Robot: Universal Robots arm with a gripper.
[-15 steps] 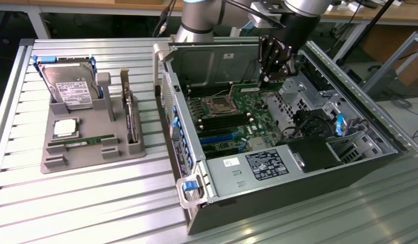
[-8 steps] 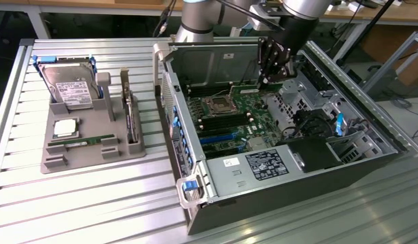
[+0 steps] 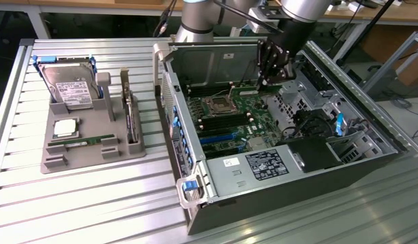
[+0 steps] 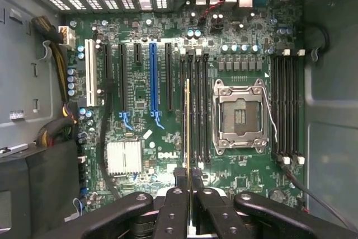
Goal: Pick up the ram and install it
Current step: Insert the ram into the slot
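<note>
The tool (image 4: pixel 188 173) was pinched almost shut on the ram (image 4: pixel 187 121). The ram stuck straight out from between the black fingers (image 4: pixel 180 174), edge-on, a thin flat stick with a pale gold rim. It hung over the long black slots (image 4: pixel 197 93) of the green motherboard (image 4: pixel 140 90); I could not tell whether it touched one. Beside those slots sat the square socket (image 4: pixel 241 116) in its bright metal frame. The grey sheet-metal case (image 3: pixel 216 63) lay open on the ribbed surface (image 3: pixel 93 203).
</note>
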